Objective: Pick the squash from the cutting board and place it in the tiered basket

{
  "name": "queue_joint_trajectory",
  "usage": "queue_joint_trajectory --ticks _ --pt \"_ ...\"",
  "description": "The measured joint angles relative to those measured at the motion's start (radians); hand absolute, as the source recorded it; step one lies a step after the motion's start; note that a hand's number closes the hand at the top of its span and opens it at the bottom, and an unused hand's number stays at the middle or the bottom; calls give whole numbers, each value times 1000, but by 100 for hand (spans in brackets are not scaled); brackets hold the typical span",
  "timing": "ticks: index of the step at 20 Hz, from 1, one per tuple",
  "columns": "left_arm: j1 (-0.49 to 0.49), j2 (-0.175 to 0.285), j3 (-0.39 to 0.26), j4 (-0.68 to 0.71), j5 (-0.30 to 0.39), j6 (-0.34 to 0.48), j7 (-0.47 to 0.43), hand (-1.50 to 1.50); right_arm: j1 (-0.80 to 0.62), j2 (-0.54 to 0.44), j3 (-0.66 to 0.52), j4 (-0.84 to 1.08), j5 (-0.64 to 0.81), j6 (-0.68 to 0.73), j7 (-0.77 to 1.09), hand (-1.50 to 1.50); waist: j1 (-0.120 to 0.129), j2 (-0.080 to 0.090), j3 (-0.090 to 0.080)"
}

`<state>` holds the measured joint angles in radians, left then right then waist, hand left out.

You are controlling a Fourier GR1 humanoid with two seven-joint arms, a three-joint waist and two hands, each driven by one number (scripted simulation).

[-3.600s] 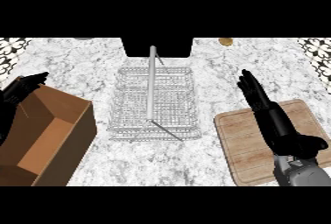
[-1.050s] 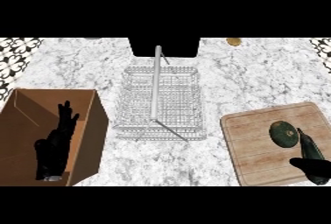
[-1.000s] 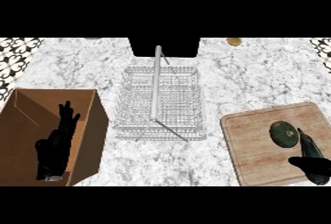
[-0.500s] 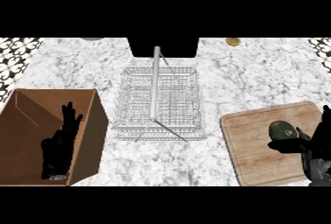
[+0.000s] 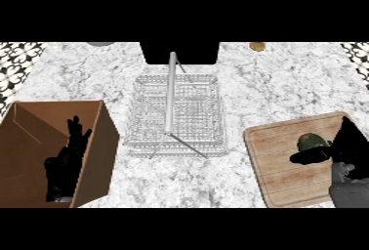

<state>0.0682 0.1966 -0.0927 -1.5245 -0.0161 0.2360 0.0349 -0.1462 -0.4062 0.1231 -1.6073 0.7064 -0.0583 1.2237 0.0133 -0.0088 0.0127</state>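
Observation:
The squash (image 5: pixel 311 141), small and dark green, lies on the wooden cutting board (image 5: pixel 277 166) at the right. My right hand (image 5: pixel 348 146) stands just right of it, fingers straight and pointing away from me. Its thumb sticks out to the left, just below the squash, so the squash lies between thumb and fingers. The hand is open and not closed round the squash. The wire tiered basket (image 5: pixel 144 141) with its upright metal handle (image 5: pixel 171 93) sits at the counter's centre, left of the board. My left hand (image 5: pixel 63 168) rests open over the brown box, fingers up.
An open brown cardboard box (image 5: pixel 101 141) stands at the left near the basket. A black block (image 5: pixel 178 52) sits behind the basket. A small brownish object (image 5: pixel 257 46) lies at the back right. Marble counter shows between basket and board.
My right hand has moved slightly forward and left along the board, still right beside the squash, thumb still under it. The left hand has barely moved.

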Motion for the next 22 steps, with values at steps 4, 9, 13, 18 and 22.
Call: queue_joint_trajectory --ticks 4,9,13,18,22 --pt "-3 -9 -2 4 -17 5 7 0 -37 22 -31 52 -8 36 -13 -150 -3 0 1" --pt "-1 -16 10 10 -13 -2 3 0 -57 52 -60 98 0 68 -26 -150 -8 -2 1" --pt "2 -26 13 14 -22 1 -8 0 -62 77 -87 121 1 93 -33 -150 -11 -3 2" --pt "2 -30 18 12 -23 -7 5 0 -50 108 -128 147 1 106 -56 -150 -13 -3 1" --pt "8 -34 19 14 -25 -15 -4 0 -59 137 -154 189 12 110 -72 -150 -11 -2 1"
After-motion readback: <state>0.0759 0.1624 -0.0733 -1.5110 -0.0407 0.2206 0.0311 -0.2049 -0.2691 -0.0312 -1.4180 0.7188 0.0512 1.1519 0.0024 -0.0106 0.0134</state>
